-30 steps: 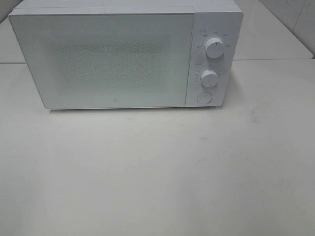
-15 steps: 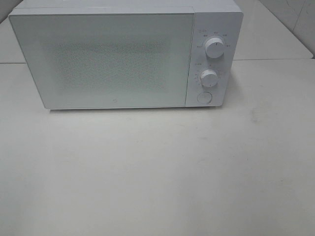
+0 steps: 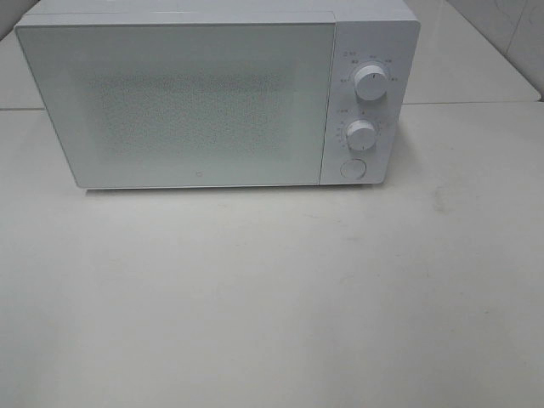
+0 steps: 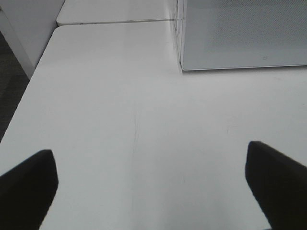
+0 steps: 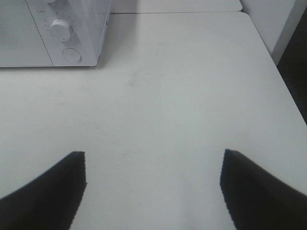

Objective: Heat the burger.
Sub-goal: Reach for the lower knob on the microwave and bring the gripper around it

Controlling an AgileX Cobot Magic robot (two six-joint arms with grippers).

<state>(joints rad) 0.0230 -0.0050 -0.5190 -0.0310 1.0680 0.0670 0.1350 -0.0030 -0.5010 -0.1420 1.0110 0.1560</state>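
Note:
The burger is out of view in every frame. A white microwave (image 3: 212, 93) stands at the back of the table with its door shut; its frosted door (image 3: 174, 106) hides the inside. Two round knobs (image 3: 371, 82) and a round button (image 3: 353, 168) sit on its right panel. My left gripper (image 4: 151, 191) is open over bare table, well in front of the microwave's left corner (image 4: 240, 36). My right gripper (image 5: 153, 189) is open too, over bare table in front of and to the right of the microwave's knob panel (image 5: 62, 31). Neither arm shows in the exterior view.
The white table (image 3: 272, 297) stretches in front of the microwave. A seam between table tops (image 3: 476, 103) runs behind on the right. The table's left edge (image 4: 29, 91) and right edge (image 5: 280, 72) drop to dark floor.

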